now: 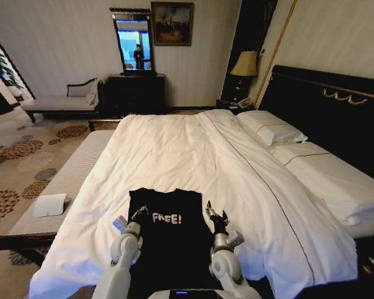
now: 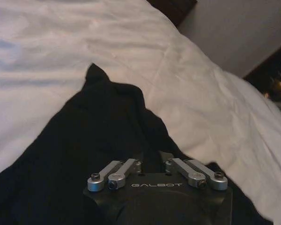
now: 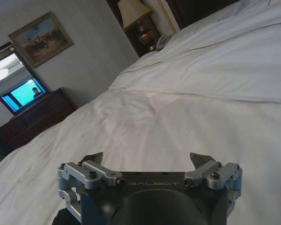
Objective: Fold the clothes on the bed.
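The clothes (image 1: pixel 168 240) are one black T-shirt with white "FREE!" lettering, lying flat on the near part of the bed (image 1: pixel 174 146). My left gripper (image 1: pixel 137 215) is at the shirt's left edge by the chest. In the left wrist view its fingers are slightly apart over the black fabric (image 2: pixel 107 122), which bunches up around my left gripper (image 2: pixel 152 161), so it is not shut on the shirt. My right gripper (image 1: pixel 215 216) hovers just off the shirt's right edge. In the right wrist view my right gripper (image 3: pixel 145 159) stands open over the white duvet (image 3: pixel 187 117) with nothing between its fingers.
White pillows (image 1: pixel 271 131) lie against the dark headboard (image 1: pixel 327 109) on the right. A padded bench (image 1: pixel 68 177) with a white box (image 1: pixel 50 204) runs along the bed's left side. A chaise longue (image 1: pixel 59 103), dark dresser (image 1: pixel 136 92) and lamp (image 1: pixel 246 64) stand at the far wall.
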You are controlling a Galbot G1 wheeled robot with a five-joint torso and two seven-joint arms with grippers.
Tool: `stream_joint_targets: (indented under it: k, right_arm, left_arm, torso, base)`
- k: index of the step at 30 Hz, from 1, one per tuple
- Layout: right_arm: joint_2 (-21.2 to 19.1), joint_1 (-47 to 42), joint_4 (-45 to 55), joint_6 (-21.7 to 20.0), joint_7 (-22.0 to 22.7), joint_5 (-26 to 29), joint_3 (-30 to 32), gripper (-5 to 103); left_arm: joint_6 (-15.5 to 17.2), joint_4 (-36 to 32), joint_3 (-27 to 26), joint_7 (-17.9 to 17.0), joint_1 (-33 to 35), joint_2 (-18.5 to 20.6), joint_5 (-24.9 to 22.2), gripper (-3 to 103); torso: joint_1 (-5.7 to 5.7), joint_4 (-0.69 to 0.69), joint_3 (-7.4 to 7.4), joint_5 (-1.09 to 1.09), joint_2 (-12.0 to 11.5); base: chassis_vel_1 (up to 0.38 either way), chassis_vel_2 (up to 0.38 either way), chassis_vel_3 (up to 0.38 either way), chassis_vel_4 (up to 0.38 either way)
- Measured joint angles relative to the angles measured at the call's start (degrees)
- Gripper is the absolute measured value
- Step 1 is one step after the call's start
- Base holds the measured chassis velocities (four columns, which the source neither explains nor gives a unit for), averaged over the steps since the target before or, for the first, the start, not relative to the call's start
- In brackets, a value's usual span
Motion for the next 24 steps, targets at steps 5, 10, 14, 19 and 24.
stream_joint_targets:
  k: [5, 10, 14, 19, 24]
  right_arm:
    - [0.0, 0.0, -0.3, 0.0, 0.0, 0.1, 0.0, 100]
    - [0.0, -0.1, -0.6, 0.0, 0.0, 0.1, 0.0, 100]
    - [-0.5, 0.1, -0.6, 0.1, 0.0, 0.5, 0.3, 100]
    - [-1.4, 0.6, -0.7, 0.2, 0.0, 0.6, 0.1, 100]
    - [-1.8, 0.9, -1.0, 0.2, 0.0, 0.7, 0.0, 100]
  left_arm:
    - [0.6, -2.2, 0.9, 3.2, 1.3, 2.0, 2.6, 43]
    - [-1.1, -3.7, -1.8, 5.6, 0.4, 3.3, -1.8, 59]
    - [-1.6, -0.1, -5.0, 2.3, -3.9, 3.8, -6.9, 75]
    - [-0.6, 8.5, -6.2, 0.2, -9.5, 4.8, -3.6, 91]
    - [0.4, 14.9, -6.2, -0.3, -14.5, 4.4, -2.9, 99]
  torso:
    - [0.00, 0.00, 0.00, 0.00, 0.0]
    - [0.00, 0.01, 0.00, 0.00, 0.0]
    - [0.00, 0.01, 0.00, 0.00, 0.0]
    - [0.01, 0.01, 0.01, -0.01, 0.0]
    - [0.00, 0.00, 0.00, 0.00, 0.0]
  base:
    - [0.000, 0.000, 0.000, 0.000]
    - [0.000, 0.000, 0.000, 0.000]
    - [0.000, 0.000, 0.000, 0.000]
    - [0.000, 0.000, 0.000, 0.000]
    - [0.000, 0.000, 0.000, 0.000]
